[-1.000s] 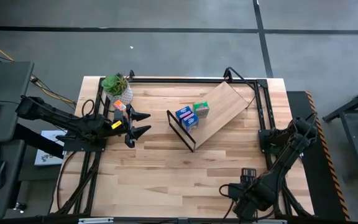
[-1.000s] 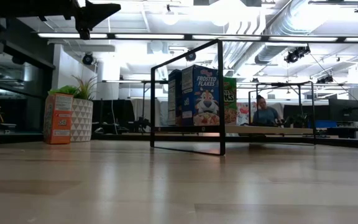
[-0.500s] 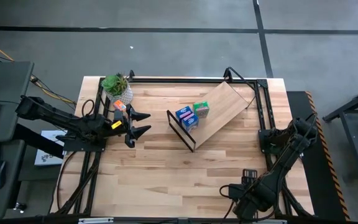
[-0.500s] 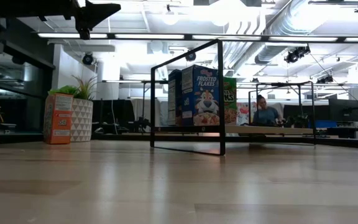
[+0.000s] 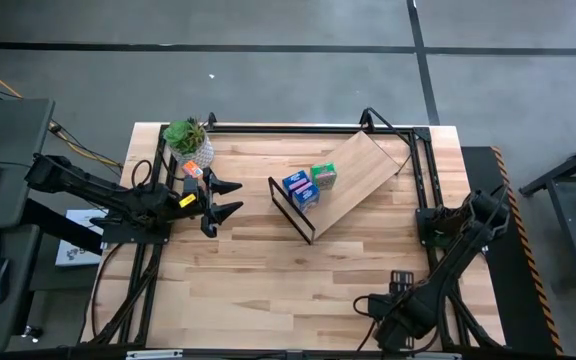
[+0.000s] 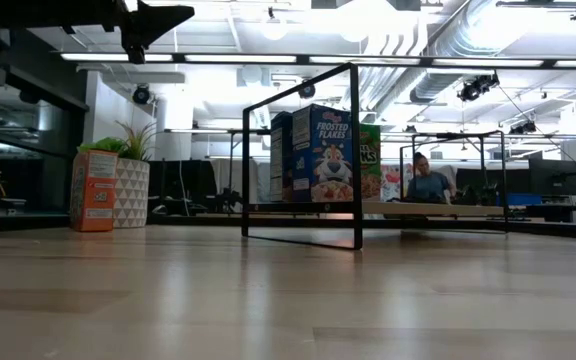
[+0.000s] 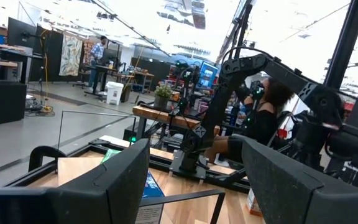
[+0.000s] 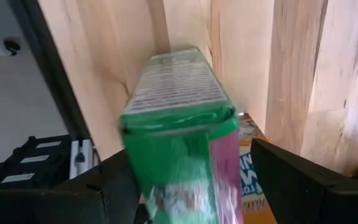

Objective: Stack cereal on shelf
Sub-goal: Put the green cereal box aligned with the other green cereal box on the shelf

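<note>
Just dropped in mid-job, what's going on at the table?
Cereal is being stacked on the shelf. Two blue boxes and a green box already stand on it. The right gripper, at the table's near right edge, reaches down for another green cereal box. The left gripper hovers open beside an orange box and the potted plant.

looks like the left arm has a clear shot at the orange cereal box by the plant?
Probably yes: the left end effector hangs open just beside the orange cereal box, with nothing between them; the potted plant stands behind it.
</note>
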`<state>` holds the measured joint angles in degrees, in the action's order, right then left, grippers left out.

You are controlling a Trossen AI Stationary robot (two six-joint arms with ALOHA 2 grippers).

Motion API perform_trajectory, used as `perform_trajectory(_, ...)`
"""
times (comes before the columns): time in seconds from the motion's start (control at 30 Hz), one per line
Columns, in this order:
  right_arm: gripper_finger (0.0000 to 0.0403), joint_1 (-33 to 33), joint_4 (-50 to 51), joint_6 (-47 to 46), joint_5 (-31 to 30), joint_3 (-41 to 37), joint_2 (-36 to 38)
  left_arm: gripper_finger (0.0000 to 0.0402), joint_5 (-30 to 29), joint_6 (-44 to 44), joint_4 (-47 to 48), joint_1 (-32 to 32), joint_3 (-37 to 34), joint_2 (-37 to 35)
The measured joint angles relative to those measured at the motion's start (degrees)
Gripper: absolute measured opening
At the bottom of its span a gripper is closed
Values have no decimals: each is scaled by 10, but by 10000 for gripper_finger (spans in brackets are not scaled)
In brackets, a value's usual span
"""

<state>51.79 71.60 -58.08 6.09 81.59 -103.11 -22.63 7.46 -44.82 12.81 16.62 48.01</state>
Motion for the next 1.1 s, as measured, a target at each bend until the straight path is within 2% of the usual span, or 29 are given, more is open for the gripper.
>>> perform_trajectory(0.47, 271, 0, -27, 30, 8, -30, 0, 248, 0, 0, 0, 0, 0, 0)
perform_trajectory(0.6, 244, 0, -27, 31, 9, -30, 0, 248, 0, 0, 0, 0, 0, 0)
perform_trajectory(0.87, 165, -3, -24, 65, 15, -25, 0, 248, 0, 0, 0, 0, 0, 0)
perform_trajectory(1.0, 139, -15, -17, 117, 11, 11, 0, 248, 0, 0, 0, 0, 0, 0)
perform_trajectory(1.1, 133, -34, -4, 167, -25, 57, 0, 248, 0, 0, 0, 0, 0, 0)
